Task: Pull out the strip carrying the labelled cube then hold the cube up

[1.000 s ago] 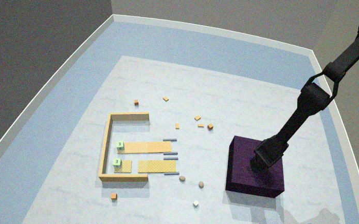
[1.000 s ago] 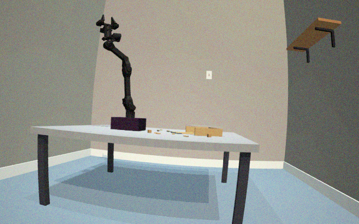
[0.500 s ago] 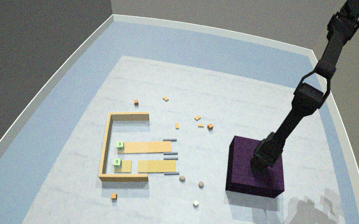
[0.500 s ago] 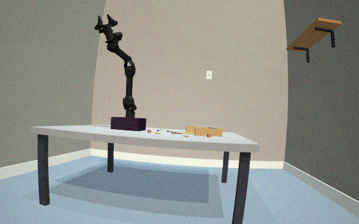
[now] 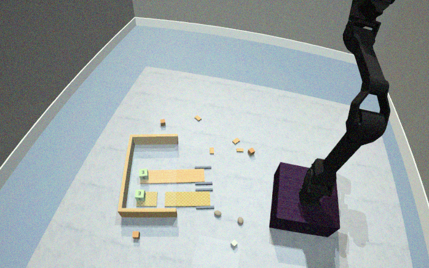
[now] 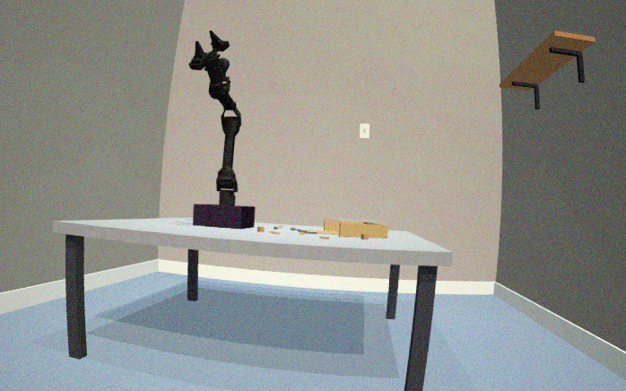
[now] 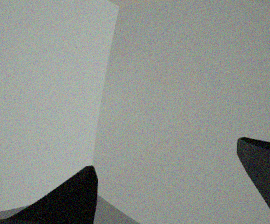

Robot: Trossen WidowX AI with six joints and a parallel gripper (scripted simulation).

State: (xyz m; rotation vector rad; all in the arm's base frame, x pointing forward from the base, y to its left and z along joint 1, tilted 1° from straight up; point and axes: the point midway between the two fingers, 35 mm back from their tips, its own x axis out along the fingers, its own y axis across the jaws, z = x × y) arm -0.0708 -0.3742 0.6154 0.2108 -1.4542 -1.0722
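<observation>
A plain orange strip (image 5: 179, 176) lies in one piece, with a light green cube (image 5: 143, 174) on its far left end. Below it in the top view, a yellow patterned strip is split by a gap into a long piece (image 5: 187, 198) and a short piece (image 5: 149, 198). A second green cube (image 5: 139, 195) sits on the short piece. Both cubes carry a dark character on top. My gripper (image 6: 204, 38) (image 7: 169, 161) is open and empty, high above the table and far from the strips, fingers pointing upward. It is out of the top view.
A three-sided wooden wall (image 5: 125, 173) (image 6: 364, 230) surrounds the cubes, open toward the arm's purple base (image 5: 299, 193) (image 6: 223, 215). Thin grey bars (image 5: 203, 167) (image 5: 204, 207) flank the strips' near ends. Small orange blocks (image 5: 251, 151) (image 5: 136, 235), brown pebbles (image 5: 217, 213) and a pale cube (image 5: 233, 243) lie around.
</observation>
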